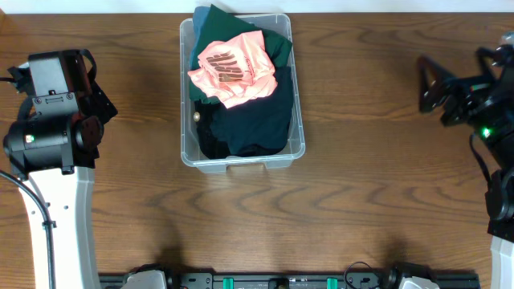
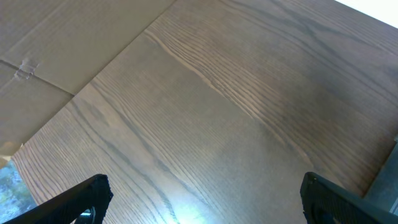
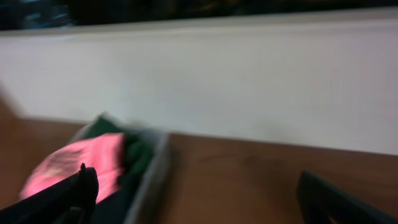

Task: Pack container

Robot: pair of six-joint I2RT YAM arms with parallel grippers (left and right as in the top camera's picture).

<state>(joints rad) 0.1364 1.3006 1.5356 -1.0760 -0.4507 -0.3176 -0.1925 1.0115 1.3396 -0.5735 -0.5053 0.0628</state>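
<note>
The clear plastic container (image 1: 295,136) stands at the table's back middle. It holds a pink printed garment (image 1: 233,71) on top of dark green (image 1: 277,40) and dark navy (image 1: 249,120) garments. My left gripper (image 2: 202,199) is open and empty over bare wood at the far left. My right gripper (image 1: 430,80) is open and empty at the far right, well apart from the container. The right wrist view is blurred and shows the container's wall (image 3: 152,180) with the pink garment (image 3: 74,165) at lower left.
A white wall (image 3: 217,81) runs behind the table's back edge. Cardboard (image 2: 56,43) lies past the table's left edge in the left wrist view. Bare wood table (image 1: 361,201) surrounds the container.
</note>
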